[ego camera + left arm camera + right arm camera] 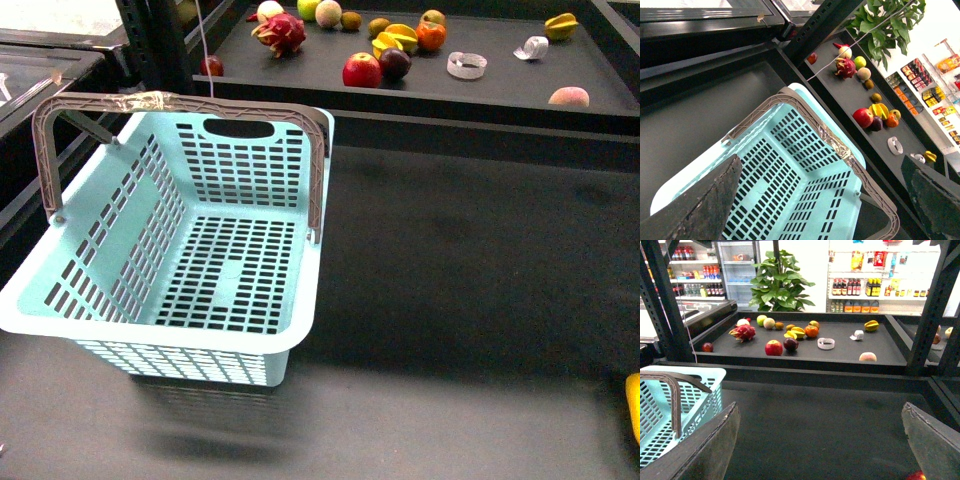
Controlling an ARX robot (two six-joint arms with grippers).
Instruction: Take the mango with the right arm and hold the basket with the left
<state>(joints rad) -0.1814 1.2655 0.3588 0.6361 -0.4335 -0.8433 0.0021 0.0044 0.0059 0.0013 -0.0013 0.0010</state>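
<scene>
A dark table (470,300) fills the foreground, and behind it a raised black tray (510,85) sits inside a frame of black posts (660,305), which stand at the tray's corners. Beyond the tray a leafy potted plant (780,285) rises. On the tray lie a pink dragon fruit (280,33), a red apple (361,70) touching a dark plum (395,63), an orange (431,36), a peach (568,97) near the front rim, a ridged yellow star fruit (560,25) in the far corner and a white tape roll (466,66). The light blue basket (150,300) stands on the left of the table, slotted on walls and floor, with one grey-brown handle (150,100) raised over its far end and wrapped in clear tape. The left gripper (820,165) hangs over the basket with its fingers (705,205) spread wide, holding nothing. The right gripper (820,410) is likewise spread and unloaded, facing the tray across the table. Of the mango (634,405) only a smooth yellow-orange sliver shows, cut off at the right edge of the front view, on the near table and well apart from the basket, with dark table top between them. Shop shelves (880,285) and a glass-door fridge (737,260) in the background carry bottles and packets, but their labels are too small to read.
</scene>
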